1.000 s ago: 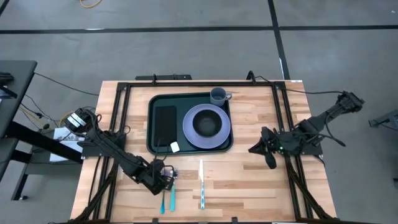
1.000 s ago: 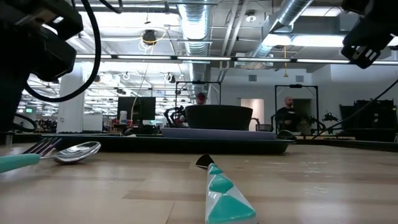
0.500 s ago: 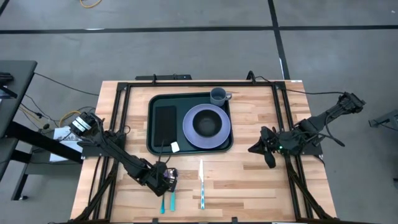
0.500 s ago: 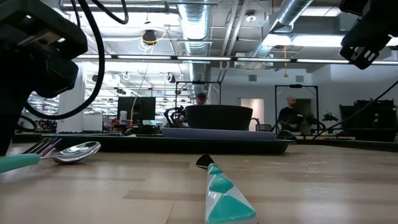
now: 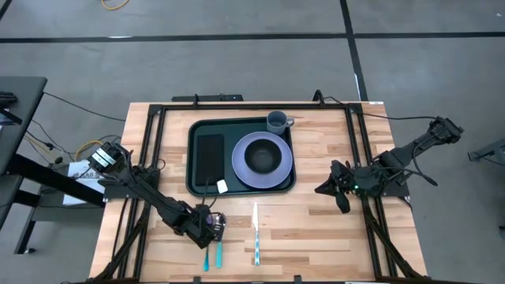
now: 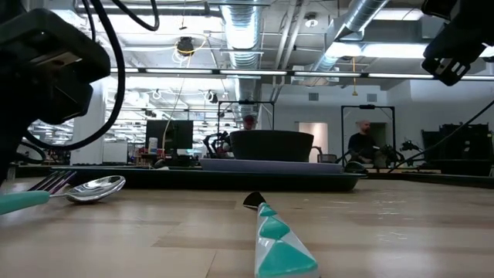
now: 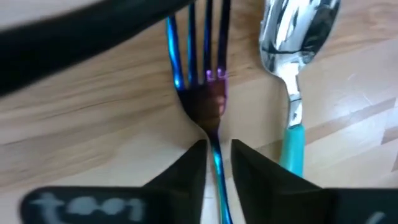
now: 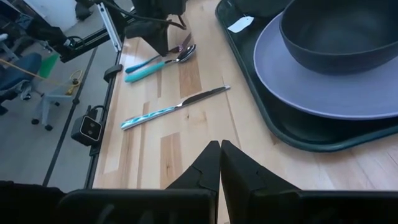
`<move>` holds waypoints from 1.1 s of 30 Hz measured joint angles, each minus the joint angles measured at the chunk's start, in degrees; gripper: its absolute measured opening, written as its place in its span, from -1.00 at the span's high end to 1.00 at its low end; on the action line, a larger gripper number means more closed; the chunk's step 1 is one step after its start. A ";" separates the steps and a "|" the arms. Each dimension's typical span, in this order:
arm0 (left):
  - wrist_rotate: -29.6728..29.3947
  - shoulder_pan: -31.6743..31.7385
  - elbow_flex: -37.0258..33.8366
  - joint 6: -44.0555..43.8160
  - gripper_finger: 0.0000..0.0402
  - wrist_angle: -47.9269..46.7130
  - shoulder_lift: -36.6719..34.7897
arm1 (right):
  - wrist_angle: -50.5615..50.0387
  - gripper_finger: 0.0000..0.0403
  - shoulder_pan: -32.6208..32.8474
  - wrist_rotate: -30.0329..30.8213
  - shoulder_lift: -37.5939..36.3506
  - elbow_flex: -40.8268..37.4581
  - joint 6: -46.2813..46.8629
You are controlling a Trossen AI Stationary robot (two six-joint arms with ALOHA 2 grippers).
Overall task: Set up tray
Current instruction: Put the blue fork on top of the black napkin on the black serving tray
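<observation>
Straddling the fork [image 7: 208,93] neck, the left tool [image 7: 217,163] has its fingers narrowed beside the thin stem, short of a sure pinch. Stiff, slick metal: grip the thin neck. The tray [image 5: 192,158] sits beyond. The right tool [image 8: 219,163], pressed together, waits beside the tray.

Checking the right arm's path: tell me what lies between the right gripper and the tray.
In the high view, only bare wooden table lies between the right gripper and the tray; the knife lies nearer the front edge, off that stretch.

Dark green rimmed tray [image 5: 192,158] flat on the table's far middle, long side crosswise.
</observation>
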 joint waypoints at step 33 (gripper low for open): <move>-10.02 -1.13 9.47 -5.46 1.00 -24.44 -3.22 | -0.04 0.97 -0.01 -0.02 0.00 -0.02 -2.10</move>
